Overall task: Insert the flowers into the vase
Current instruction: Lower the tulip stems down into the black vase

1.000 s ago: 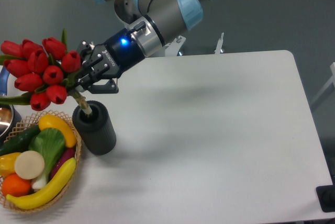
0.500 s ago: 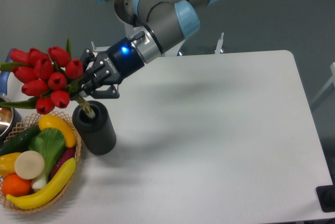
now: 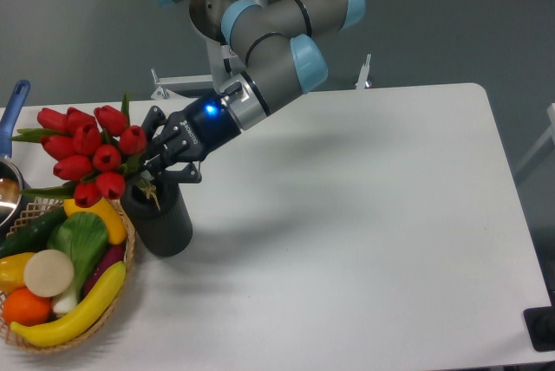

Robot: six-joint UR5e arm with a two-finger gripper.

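The arm reaches down-left from the top, wrist light glowing blue; the gripper [image 3: 153, 167] has its fingers clamped on stems.

The gripper [image 3: 154, 165] has its jaws closed around the stems of the flowers [image 3: 91, 150], right at the mouth of the vase [image 3: 160, 218]. Stem ends are inside the mouth; the red heads lean out to the left, above a wicker basket [image 3: 121, 267] of toy fruit and vegetables beside the vase. The vase stands upright on the white surface [image 3: 347, 232]. A pot [image 3: 7, 193] with a blue handle sits at the left edge
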